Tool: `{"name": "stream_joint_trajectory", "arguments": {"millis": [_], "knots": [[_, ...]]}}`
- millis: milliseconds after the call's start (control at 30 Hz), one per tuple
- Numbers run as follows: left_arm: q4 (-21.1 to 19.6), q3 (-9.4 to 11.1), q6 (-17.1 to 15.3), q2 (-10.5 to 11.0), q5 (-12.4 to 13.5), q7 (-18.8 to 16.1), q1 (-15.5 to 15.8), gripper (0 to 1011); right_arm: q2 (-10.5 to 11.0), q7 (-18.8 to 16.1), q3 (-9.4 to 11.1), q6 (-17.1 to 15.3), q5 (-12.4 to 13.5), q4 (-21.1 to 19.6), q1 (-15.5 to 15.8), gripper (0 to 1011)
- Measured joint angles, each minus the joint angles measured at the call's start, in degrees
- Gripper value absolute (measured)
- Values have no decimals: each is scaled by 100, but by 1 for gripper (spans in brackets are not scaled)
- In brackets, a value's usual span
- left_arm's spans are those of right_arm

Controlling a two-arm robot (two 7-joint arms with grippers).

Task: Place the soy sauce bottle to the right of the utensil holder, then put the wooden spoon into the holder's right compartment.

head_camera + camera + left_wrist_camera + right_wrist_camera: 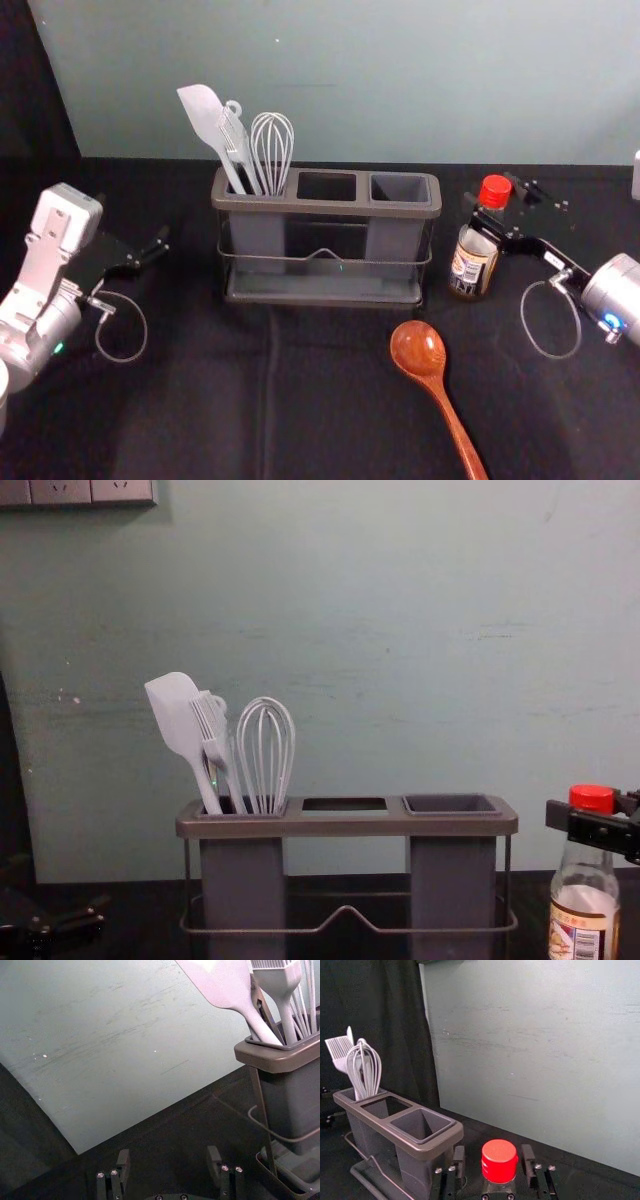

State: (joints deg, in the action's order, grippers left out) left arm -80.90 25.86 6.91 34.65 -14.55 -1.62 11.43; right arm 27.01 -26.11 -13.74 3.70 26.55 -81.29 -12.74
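Observation:
Around the neck of the soy sauce bottle [472, 262], right of the utensil holder [325, 208], my right gripper [490, 206] has its fingers spread. Gaps flank the red cap [499, 1161] between the fingers of the right gripper [493, 1158] in its wrist view. The bottle [583, 920] is upright in the chest view. The wooden spoon [418, 350] lies in front of the holder, bowl toward it. My left gripper [138, 228] is idle left of the holder; in its wrist view the left gripper [168, 1160] is open and empty. The holder's right compartment [421, 1125] is empty.
A white spatula [203, 118], a brush [215, 740] and a whisk [272, 150] stand in the holder's left compartment. Behind the black-covered table [200, 400] rises a pale wall [350, 80]. The holder's wire rail [346, 912] runs along its front.

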Motion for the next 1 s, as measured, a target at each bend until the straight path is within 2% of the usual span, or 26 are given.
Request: {"name": "stream_joint_trajectory", "arguments": {"millis": [33, 367, 733, 1000], "knots": [[0, 0, 0, 0, 0, 0, 0, 1005, 1, 0, 1, 0, 0, 0, 1, 716], [0, 0, 0, 0, 0, 0, 0, 1005, 4, 2, 4, 2, 5, -6, 5, 1003], [0, 0, 0, 0, 0, 0, 0, 1005, 27, 27, 8, 3, -27, -85, 30, 1002], [0, 0, 0, 0, 0, 0, 0, 1005, 159, 92, 166, 19, -99, -546, 213, 1002]]}}
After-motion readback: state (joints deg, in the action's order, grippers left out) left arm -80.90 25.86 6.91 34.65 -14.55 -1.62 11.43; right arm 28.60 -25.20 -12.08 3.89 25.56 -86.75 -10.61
